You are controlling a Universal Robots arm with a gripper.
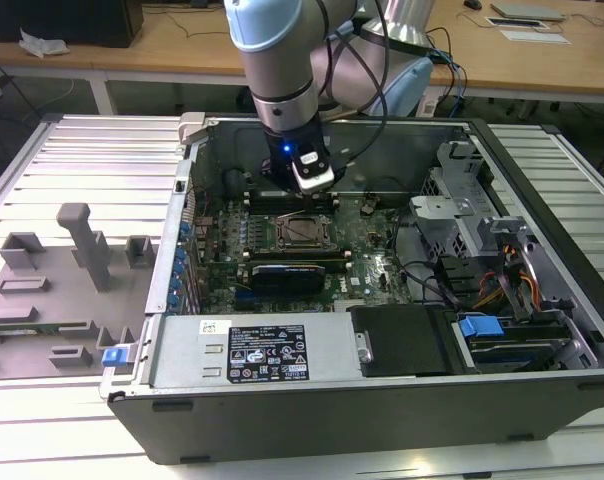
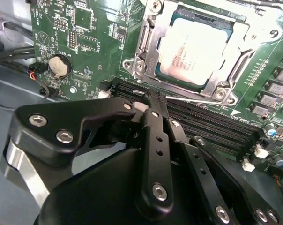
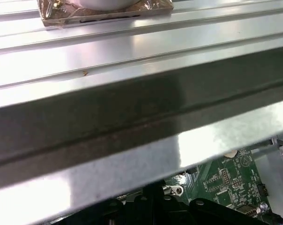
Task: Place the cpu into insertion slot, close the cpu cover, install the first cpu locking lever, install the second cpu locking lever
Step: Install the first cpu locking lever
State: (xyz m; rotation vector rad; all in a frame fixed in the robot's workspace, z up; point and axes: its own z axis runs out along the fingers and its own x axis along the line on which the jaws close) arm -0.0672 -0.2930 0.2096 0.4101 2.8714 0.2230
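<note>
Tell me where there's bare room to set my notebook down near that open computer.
Bare ribbed table lies at the exterior view's left, beyond the grey tray, and at its right past the computer case. Inside is crowded: the tool hangs over the circuit board, and cables fill the side bay.

The arm (image 1: 282,60) is reaching in from the far side in the exterior view. Its wrist (image 1: 287,120) is standing nearly upright and pointing the gripper (image 1: 304,195) down at a slight slant. In the second wrist view the black fingers (image 2: 155,140) are lying pressed together at their tips.
</note>
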